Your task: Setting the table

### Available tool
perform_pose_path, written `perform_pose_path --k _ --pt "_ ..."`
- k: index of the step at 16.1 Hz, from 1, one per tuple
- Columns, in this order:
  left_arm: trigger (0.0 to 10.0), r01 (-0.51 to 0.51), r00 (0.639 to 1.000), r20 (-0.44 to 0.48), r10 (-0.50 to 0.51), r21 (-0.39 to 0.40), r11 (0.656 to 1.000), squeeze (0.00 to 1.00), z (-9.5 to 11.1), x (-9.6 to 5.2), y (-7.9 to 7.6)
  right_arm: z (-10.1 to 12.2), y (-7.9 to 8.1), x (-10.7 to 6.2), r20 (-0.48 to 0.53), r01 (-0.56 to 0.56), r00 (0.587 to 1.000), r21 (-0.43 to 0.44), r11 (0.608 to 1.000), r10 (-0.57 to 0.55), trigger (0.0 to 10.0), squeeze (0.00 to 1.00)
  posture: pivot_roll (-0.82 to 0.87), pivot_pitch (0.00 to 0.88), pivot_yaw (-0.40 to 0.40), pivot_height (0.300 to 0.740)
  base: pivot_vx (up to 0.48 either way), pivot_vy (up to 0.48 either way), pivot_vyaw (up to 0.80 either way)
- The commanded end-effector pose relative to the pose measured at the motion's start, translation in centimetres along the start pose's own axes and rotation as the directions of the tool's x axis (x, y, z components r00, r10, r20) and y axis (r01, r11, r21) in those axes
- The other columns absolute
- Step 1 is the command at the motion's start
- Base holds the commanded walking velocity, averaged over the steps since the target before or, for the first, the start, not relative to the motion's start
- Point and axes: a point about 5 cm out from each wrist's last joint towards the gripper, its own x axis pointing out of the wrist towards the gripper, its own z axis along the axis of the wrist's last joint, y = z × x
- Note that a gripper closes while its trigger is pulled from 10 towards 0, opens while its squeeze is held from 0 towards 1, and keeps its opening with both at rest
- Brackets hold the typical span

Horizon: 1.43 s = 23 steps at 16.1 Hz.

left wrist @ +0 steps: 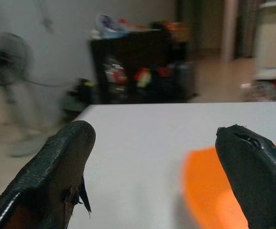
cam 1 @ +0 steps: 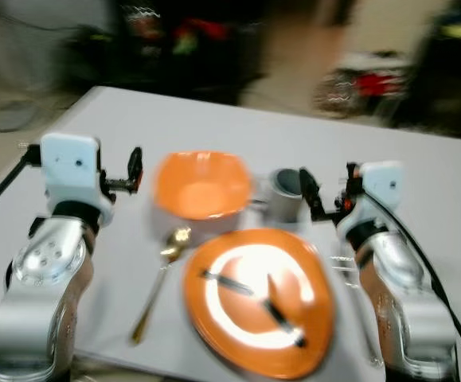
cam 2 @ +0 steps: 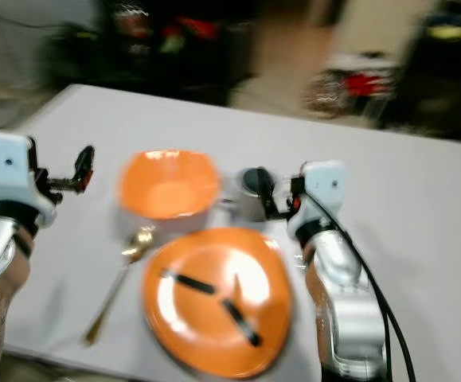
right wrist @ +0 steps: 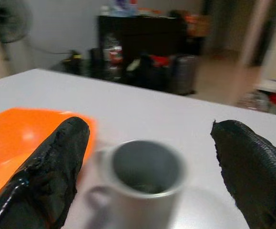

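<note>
Nearest to me on the white table [cam 1: 421, 171] lies a round orange plate [cam 1: 258, 301] with a glossy surface that throws back a bright ring of light. Two dark, slender utensils [cam 1: 254, 298] rest across its middle; the blur prevents me from identifying them further. To my left of the plate, a gold-coloured spoon [cam 1: 158, 280] lies on the tabletop, its bowl pointing away from me and its thin handle running back toward the near edge.

Beyond the plate stands an orange bowl [cam 1: 202, 187] of rounded-square outline with a smooth, glossy interior. Just beside it, on my right, stands a grey metal cup [cam 1: 284, 193], cylindrical, with a looped handle on the side toward the bowl.

My left gripper [cam 1: 133, 173] is held above the table beside the left edge of the bowl, apart from it. In the left wrist view its two black fingers [left wrist: 56, 176], coarse and rubbery in texture, stand widely spread with nothing between them.

My right gripper [cam 1: 310, 193] is at the right side of the cup. In the right wrist view its textured black fingers [right wrist: 52, 176] stand well apart on either side of the cup, with clear gaps to it, grasping nothing.

The far background is blurred: dark shelving and a floor fan [left wrist: 6, 59].
</note>
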Motion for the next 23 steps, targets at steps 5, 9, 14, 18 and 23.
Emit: perform_pose_path --k 5,9,14,18,23 --pt "10.0 0.059 0.998 0.008 -0.059 -0.015 0.998 0.42 0.7 -0.3 0.1 1.4 0.4 -0.5 0.032 -0.027 0.999 -0.041 0.999 0.028 10.0 1.00 0.04 0.020 0.036 0.740 0.000 0.000 0.80" --pt "10.0 0.041 0.996 -0.083 -0.042 -0.007 0.999 0.00 -1.3 -2.4 -0.6 2.3 0.2 -0.5 0.065 -0.031 0.997 -0.020 0.999 0.032 10.0 1.00 0.04 0.037 -0.002 0.740 0.000 0.000 0.80" --pt "10.0 -0.014 0.990 -0.144 0.007 -0.050 0.999 0.00 -2.7 -3.7 -0.6 1.5 -0.9 -1.8 0.032 0.007 0.999 -0.021 1.000 -0.007 10.0 1.00 0.02 0.048 0.002 0.740 0.000 0.000 0.80" --pt "10.0 0.000 0.990 -0.138 -0.004 -0.027 1.000 0.00 -2.5 -3.6 -0.9 1.3 -1.3 -2.0 0.015 0.018 1.000 -0.020 1.000 -0.017 10.0 1.00 0.02 0.048 -0.011 0.740 0.000 0.000 0.80" --pt "10.0 0.013 0.992 -0.123 -0.015 -0.024 1.000 0.00 -2.1 -3.4 -1.0 1.1 -1.0 -1.8 0.010 0.022 1.000 0.023 1.000 -0.022 10.0 1.00 0.02 0.043 -0.015 0.740 0.000 0.000 0.80"
